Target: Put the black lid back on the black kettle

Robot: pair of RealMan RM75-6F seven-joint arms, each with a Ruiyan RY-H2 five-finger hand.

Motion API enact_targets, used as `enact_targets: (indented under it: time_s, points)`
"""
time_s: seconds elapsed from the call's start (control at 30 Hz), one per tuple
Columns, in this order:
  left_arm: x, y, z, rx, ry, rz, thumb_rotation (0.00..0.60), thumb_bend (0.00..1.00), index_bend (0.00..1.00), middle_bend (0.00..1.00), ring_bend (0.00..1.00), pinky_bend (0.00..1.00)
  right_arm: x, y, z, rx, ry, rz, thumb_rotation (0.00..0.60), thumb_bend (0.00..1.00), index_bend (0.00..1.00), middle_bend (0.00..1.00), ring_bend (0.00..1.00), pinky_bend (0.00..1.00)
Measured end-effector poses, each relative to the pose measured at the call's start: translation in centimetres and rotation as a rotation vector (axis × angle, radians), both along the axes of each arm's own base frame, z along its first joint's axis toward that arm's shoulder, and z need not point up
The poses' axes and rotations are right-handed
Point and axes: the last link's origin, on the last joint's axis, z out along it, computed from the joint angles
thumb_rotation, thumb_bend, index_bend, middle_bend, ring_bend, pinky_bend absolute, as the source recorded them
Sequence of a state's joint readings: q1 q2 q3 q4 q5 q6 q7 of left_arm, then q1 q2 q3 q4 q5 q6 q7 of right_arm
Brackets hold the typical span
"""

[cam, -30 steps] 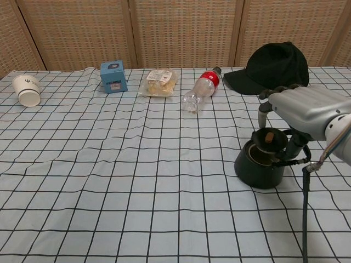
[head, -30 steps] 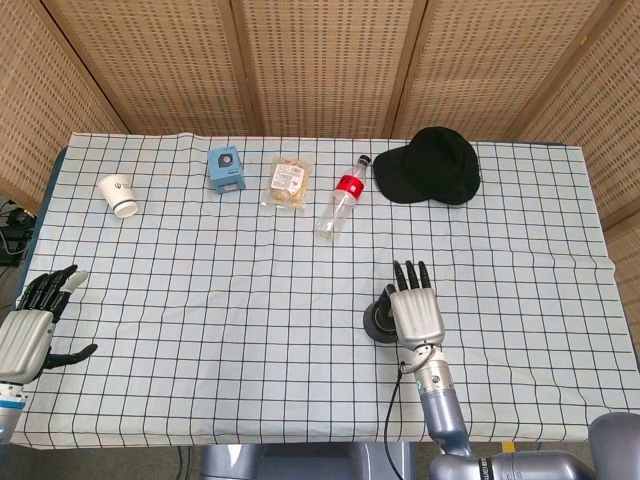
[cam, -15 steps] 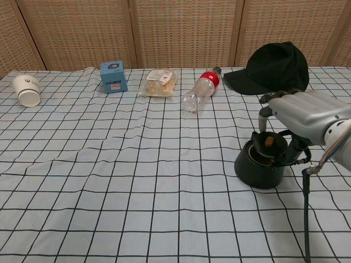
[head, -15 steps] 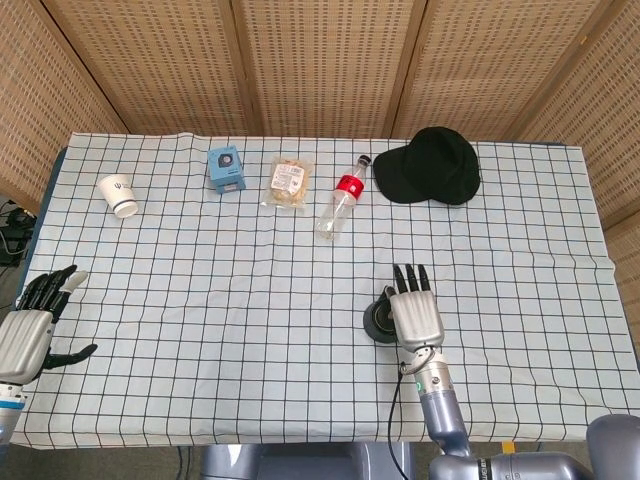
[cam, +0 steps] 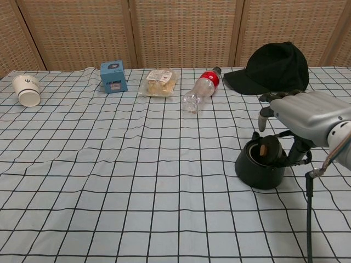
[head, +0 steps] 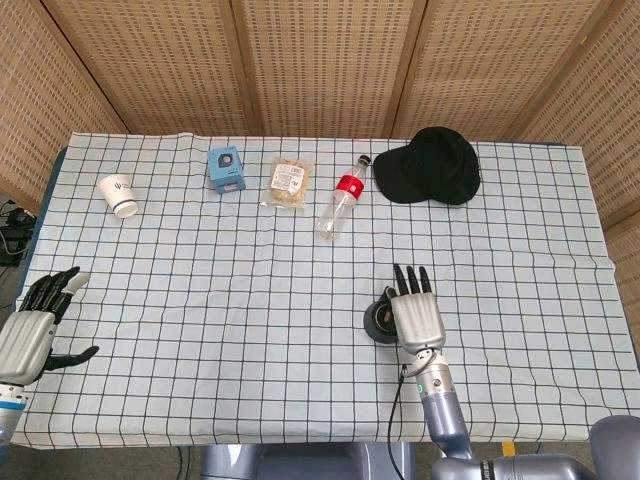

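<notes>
The black kettle (cam: 260, 170) sits on the checkered surface (head: 250, 300) in the lower right of the chest view, and just right of center, low down, in the head view. The black lid (cam: 265, 149) with its brown knob is resting tilted in the kettle's open mouth, not flat, so it's not seated properly. Can't see anything inside the kettle past the lid.

The right hand (cam: 307, 112) hovers right over the kettle, fingers extended and slightly bent downward, fingertips just above the rim. From the chest view it doesn't look like it's gripping the lid, fingers are spread and holding nothing as far as I can tell. In the head view that same hand covers only the right part of the kettle from above.

The left hand (head: 35, 325) is way off at the lower left edge of the head view, fingers spread apart, holding nothing, well apart from everything.

Along the top of the frame: 1 white paper cup (head: 118, 195) lying on its side at upper left, a blue box (head: 226, 168), a clear snack bag (head: 289, 182), a plastic bottle (head: 341, 200) with a red label lying down and looking empty, and a black cap (head: 430, 165) at upper right.
</notes>
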State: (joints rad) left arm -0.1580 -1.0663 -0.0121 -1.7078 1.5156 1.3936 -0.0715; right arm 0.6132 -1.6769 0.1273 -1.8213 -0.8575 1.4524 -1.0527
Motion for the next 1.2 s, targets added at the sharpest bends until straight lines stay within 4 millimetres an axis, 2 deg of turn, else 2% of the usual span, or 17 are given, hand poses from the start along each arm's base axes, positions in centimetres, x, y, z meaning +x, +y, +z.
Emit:
enact_targets:
  time_s: [0.37,0.43,0.5,0.57,0.7,1.2]
  points:
    - [0.0,-0.1,0.2,0.0,-0.008,-0.002,0.6,0.11,0.0,0.0,0.0,0.0,0.3,0.5,0.0,0.006,0.002,-0.002,0.6,0.35,0.3,0.02,0.0,0.0]
    - [0.0,-0.1,0.2,-0.001,-0.009,-0.002,0.6,0.11,0.0,0.0,0.0,0.0,0.3,0.6,0.0,0.004,0.002,-0.001,0.6,0.38,0.3,0.01,0.0,0.0]
    - [0.0,-0.1,0.2,-0.001,-0.01,-0.003,0.6,0.11,0.0,0.0,0.0,0.0,0.4,0.7,0.1,0.004,0.002,0.004,0.6,0.5,0.29,0.0,0.0,0.0]
    - [0.1,-0.1,0.2,-0.002,-0.01,-0.005,0.6,0.11,0.0,0.0,0.0,0.0,0.4,0.9,0.1,0.006,0.006,0.008,0.6,0.57,0.29,0.0,0.0,0.0]
    - [0.1,-0.2,0.2,-0.006,-0.009,-0.006,0.6,0.11,0.0,0.0,0.0,0.0,0.7,1.6,0.1,0.013,0.02,0.015,0.6,0.67,0.29,0.0,0.0,0.0]
    - [0.2,-0.2,0.2,-0.01,-0.006,-0.009,0.6,0.11,0.0,0.0,0.0,0.0,0.1,3.1,0.2,0.018,0.079,-0.007,0.6,0.81,0.31,0.0,0.0,0.0]
